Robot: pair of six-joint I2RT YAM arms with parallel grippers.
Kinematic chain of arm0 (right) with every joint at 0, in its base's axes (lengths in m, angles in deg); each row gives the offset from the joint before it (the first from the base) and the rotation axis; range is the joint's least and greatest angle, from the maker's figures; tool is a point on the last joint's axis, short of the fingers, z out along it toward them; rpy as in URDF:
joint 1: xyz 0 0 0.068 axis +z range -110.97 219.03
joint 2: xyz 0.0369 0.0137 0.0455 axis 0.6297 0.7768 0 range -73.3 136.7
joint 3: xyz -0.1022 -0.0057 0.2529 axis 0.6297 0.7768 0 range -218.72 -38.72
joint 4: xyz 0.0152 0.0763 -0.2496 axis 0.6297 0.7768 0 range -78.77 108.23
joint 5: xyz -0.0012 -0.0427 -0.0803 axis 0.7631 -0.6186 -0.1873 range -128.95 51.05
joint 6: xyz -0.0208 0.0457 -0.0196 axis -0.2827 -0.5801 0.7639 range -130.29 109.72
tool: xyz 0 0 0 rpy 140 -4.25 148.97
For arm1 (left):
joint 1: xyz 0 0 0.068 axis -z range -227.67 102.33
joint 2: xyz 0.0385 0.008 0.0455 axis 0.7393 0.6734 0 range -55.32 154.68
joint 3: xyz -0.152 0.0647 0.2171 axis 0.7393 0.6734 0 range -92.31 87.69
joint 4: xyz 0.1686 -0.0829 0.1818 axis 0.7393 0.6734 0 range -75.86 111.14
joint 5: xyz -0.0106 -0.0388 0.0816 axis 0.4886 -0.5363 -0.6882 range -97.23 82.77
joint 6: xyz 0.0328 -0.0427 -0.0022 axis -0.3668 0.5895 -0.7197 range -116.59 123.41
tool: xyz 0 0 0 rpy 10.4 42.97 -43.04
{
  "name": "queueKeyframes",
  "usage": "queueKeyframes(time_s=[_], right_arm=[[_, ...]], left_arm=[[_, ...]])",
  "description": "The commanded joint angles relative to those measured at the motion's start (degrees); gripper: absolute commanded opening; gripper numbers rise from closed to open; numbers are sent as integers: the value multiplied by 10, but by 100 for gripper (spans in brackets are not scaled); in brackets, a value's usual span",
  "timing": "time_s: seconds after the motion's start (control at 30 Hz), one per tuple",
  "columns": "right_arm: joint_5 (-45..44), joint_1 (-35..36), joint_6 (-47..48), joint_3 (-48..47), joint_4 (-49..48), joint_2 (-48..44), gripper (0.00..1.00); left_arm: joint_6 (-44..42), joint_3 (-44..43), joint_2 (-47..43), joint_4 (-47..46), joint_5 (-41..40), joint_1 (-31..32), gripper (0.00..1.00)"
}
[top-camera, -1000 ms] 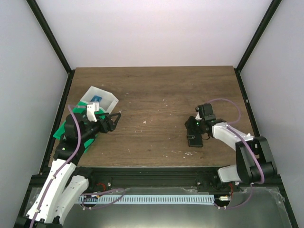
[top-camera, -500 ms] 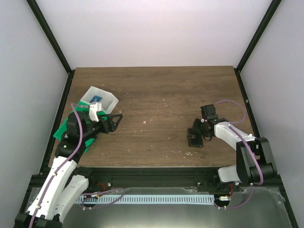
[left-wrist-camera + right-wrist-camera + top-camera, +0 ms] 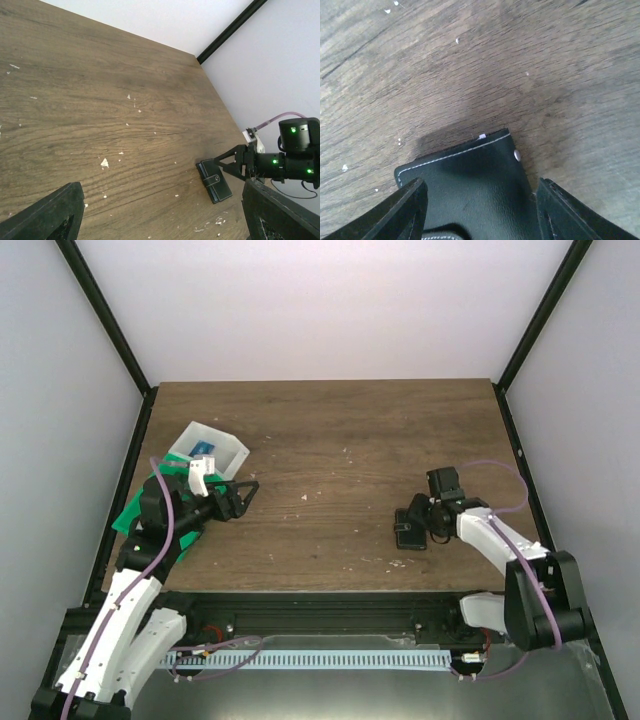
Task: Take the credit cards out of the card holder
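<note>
left end effector: far left of counter, by the white bin and green bin; jaws spread wide, nothing between them; aimed across the counter to the right.
left arm vs target: well apart from the card holder, most of the counter's width between them; this is the farther arm.
card holder: flat on the counter, right-hand half, nearer the near edge than the far wall; folded shut.
holder long axis: runs roughly near-to-far in the top view, slightly tilted; crosswise to the right arm's approach.
holder look: black outside, pale stitching along the edge, small metal snap stud at one corner; leather-like, thin, no bulge.
credit cards: a blue card visible in the white bin; any others judged to be inside the shut holder.
right end effector: right at the holder, coming from its right side and pointing left; this is the nearer arm.
right jaws: partly spread, one finger on each side of the holder's width, straddling it; not clamped; wrist view too close to say whether the tips touch the leather.
key relation: holder lies directly under and ahead of the right end effector, between its fingers.
next move, judged: holder must be flipped open before any card can come out.
</note>
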Motion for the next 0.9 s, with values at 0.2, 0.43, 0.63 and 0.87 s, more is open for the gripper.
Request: queueKeyframes(time_s=[0.2, 0.43, 0.63, 0.87], right_arm=[[45, -41, -9, 30, 1, -36, 62], [100, -41, -10, 53, -23, -34, 62], [166, -39, -5, 85, -53, -43, 61], [224, 26, -17, 94, -79, -75, 58]], left_arm=[[-7, 2, -9, -12, 10, -2, 88], [-7, 0, -3, -6, 6, -2, 87], [-7, 1, 5, -3, 16, 0, 80], [4, -1, 34, -3, 40, 25, 71]])
